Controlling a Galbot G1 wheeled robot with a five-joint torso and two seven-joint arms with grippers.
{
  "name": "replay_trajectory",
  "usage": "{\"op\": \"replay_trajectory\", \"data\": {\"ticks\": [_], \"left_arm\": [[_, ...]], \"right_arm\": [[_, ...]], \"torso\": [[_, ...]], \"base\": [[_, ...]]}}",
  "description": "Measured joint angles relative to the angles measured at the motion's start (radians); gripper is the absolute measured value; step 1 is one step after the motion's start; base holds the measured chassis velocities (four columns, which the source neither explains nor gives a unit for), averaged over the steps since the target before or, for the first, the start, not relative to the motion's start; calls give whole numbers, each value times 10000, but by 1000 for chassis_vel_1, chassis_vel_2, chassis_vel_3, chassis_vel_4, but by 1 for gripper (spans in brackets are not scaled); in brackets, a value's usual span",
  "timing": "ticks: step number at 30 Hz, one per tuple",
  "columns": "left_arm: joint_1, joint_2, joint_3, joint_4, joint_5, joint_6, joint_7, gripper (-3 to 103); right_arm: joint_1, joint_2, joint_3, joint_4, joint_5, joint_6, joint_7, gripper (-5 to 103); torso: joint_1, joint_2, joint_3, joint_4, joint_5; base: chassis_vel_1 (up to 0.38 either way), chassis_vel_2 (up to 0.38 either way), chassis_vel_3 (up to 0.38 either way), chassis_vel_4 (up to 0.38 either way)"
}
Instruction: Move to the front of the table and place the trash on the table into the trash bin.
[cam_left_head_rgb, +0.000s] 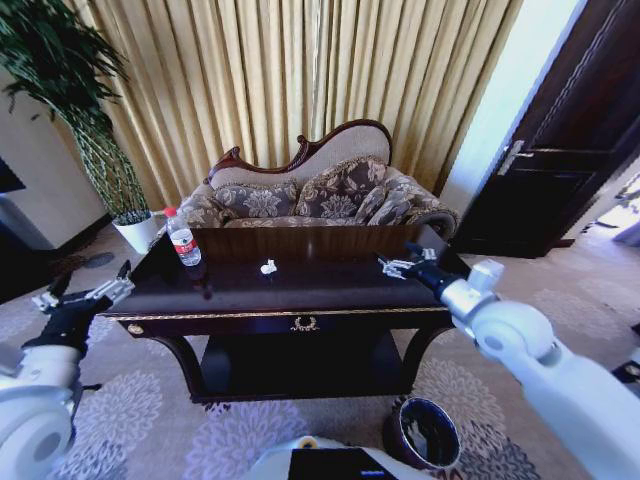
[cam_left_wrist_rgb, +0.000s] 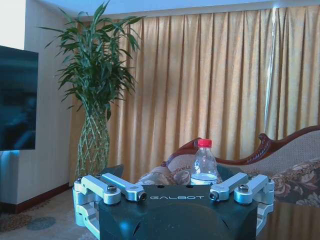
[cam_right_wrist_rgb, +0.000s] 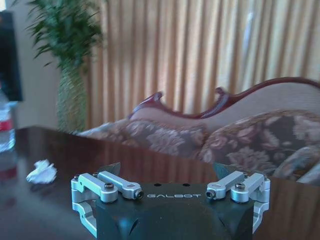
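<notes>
A furnished living room, hotel-suite in feel: a carved floral sofa (cam_left_head_rgb: 320, 190) against floor-length gold curtains (cam_left_head_rgb: 300, 80), with patterned carpet (cam_left_head_rgb: 130, 420) underfoot. A tall potted plant (cam_left_head_rgb: 85, 120) stands beside a glossy dark table (cam_left_head_rgb: 300, 285)

Head camera looks down over the table (cam_left_head_rgb: 300, 290); both low wrist cameras face the shared curtains (cam_left_wrist_rgb: 210, 75).

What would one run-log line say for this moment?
robot: facing table | left gripper: open, at left end | right gripper: open, over right side | bottle, paper scrap: on table | bin: on floor
</notes>
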Motion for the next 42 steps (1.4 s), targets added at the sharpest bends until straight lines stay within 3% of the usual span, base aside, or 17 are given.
{"op": "replay_trajectory", "data": {"ticks": [3, 4, 5, 7, 8, 10, 11, 14, 18, 20, 24, 34, 39, 42], "left_arm": [[52, -8, -23, -2, 41, -6, -76, 100], [51, -6, -27, -2, 72, -10, -91, 100], [51, -6, -27, -2, 72, -10, -91, 100], [41, -3, -28, -2, 133, -20, -124, 100], [41, -3, -28, -2, 133, -20, -124, 100], [83, -11, -51, -8, 176, -23, -153, 100], [83, -11, -51, -8, 176, -23, -153, 100], [191, -1, -111, -8, 278, -27, -160, 100], [170, 32, -118, -9, 303, -32, -161, 100], [163, 34, -110, -9, 305, -33, -161, 100], [159, -20, -4, -9, 413, -32, -171, 100], [194, -30, -47, -8, 448, -28, -180, 100], [191, -99, -22, -6, 476, -19, -180, 100], [197, -141, -26, -5, 523, -19, -180, 100]], "right_arm": [[1587, -273, -1683, -334, 78, 0, -252, 100], [2287, -238, -2430, -478, 190, 2, -257, 100], [2287, -238, -2430, -478, 190, 2, -257, 100], [3738, 39, -3892, -798, 490, 4, -259, 100], [3738, 39, -3892, -798, 490, 4, -259, 100], [5381, 437, -5256, -1191, 723, 1, -254, 100], [5381, 437, -5256, -1191, 723, 1, -254, 100], [7098, 1207, -7093, -1923, 850, -9, -221, 100], [8151, 1908, -8399, -2513, 914, -24, -207, 100], [8323, 2030, -8584, -2618, 930, -33, -206, 100], [9193, 2922, -9476, -3434, 889, -61, -241, 100], [9530, 4111, -10090, -4083, 1014, -543, -239, 100], [9588, 4480, -10299, -3959, 849, -1379, -167, 100], [9706, 4747, -10336, -3856, 861, -1924, 432, 100]], "torso": [[1, 0, 0, -1, 0], [1, 0, 0, -1, -1], [1, 0, 0, -1, -1], [0, 0, 0, 0, 0], [0, 0, 0, 0, 0], [1, 0, 0, 3, -5], [1, 0, 0, 3, -5], [1, 0, 1, 3, -2], [1, -1, 1, 1, -1], [1, 0, 1, 0, -3], [1, 0, 1, 0, -4], [1, 0, 0, 1, -3], [1, 0, 0, 0, -2], [1, 0, -1, 0, -2]], "base": [[0, 0, 0, 0], [0, 0, 0, 0], [0, 0, 0, 0], [0, 0, 0, 0], [0, 0, 0, 0], [0, 0, 0, 0], [0, 0, 0, 0], [0, 0, 0, 0], [0, 0, 0, 0], [0, 0, 0, 0], [0, 0, 0, 0], [0, 0, 0, 0], [0, 0, 0, 0], [0, 0, 0, 0]]}}
